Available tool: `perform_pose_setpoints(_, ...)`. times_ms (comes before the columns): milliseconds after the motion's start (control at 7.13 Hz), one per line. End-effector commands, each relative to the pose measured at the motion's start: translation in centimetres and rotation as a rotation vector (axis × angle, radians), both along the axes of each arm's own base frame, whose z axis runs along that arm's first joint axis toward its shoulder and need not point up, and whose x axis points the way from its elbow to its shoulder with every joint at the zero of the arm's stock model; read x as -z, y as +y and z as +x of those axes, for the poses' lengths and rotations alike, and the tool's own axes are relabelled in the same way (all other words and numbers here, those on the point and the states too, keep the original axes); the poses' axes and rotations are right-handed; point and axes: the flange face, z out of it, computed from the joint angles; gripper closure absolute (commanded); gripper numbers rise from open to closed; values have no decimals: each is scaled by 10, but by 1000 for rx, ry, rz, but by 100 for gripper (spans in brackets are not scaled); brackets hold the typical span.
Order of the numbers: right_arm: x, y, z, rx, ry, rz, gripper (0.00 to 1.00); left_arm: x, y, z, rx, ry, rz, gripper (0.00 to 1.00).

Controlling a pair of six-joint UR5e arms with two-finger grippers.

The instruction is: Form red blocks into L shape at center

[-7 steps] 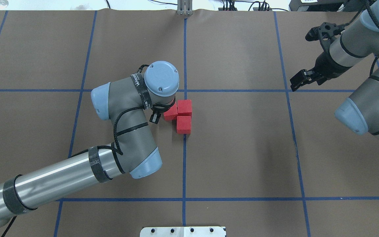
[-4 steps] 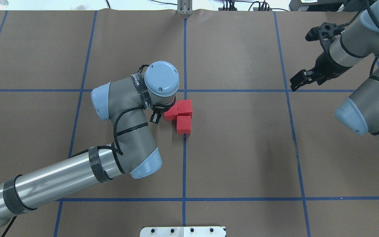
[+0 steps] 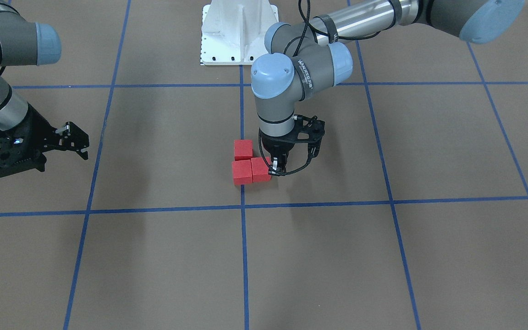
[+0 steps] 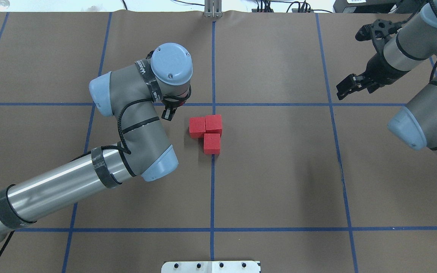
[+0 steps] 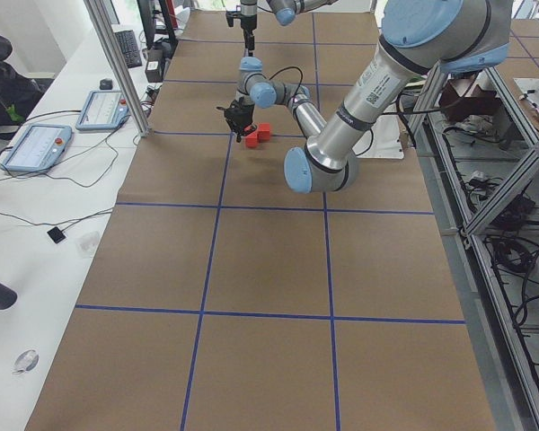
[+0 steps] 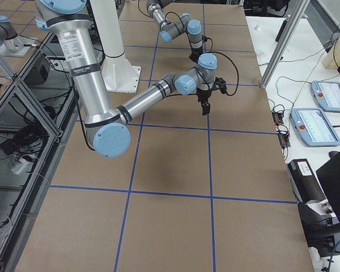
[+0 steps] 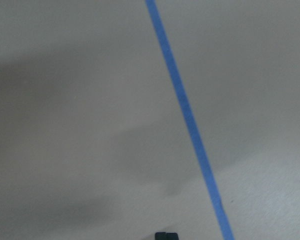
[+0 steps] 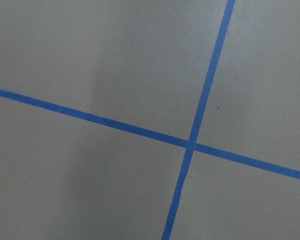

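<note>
Blocks (image 4: 207,131) form an L; draw the left gripper (image 4: 170,111), now closed, clear without nudging them.

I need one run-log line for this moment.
red blocks: L formed on center line | left gripper: apart from blocks, empty | right gripper: open, aside

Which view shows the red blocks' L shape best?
Overhead exterior: all three red blocks lie unobstructed on the central tape line. Front-facing shows them too, the left gripper close beside one. Exterior left shows them tiny; exterior right and both wrist views show none.
</note>
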Motion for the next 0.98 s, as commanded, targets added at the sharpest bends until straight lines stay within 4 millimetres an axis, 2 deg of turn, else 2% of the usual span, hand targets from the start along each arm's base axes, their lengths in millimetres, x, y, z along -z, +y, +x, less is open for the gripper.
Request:
perform_pose_setpoints(0, 8, -17, 28, -50, 15, -25, 1, 11, -30, -57, -108, -51, 140, 100)
perform_pose_setpoints(140, 4, -26, 52, -86, 24, -44, 1, -5, -36, -89, -196, -78, 211, 100)
perform_pose_setpoints(281, -6, -33, 79, -96, 32, -53, 1, -36, -47, -137, -332, -98, 274, 59)
perform_pose_setpoints(421, -19, -41, 112, -69, 62, -52, 1, -65, -60, -187, -433, -121, 331, 1)
perform_pose_setpoints(561, -39, -47, 150, -52, 91, -57, 1, -95, -54, -233, -517, -154, 397, 0)
perform_pose_setpoints(842, -104, -43, 227, -36, 85, -83, 1, -146, -63, -342, -711, -123, 506, 0)
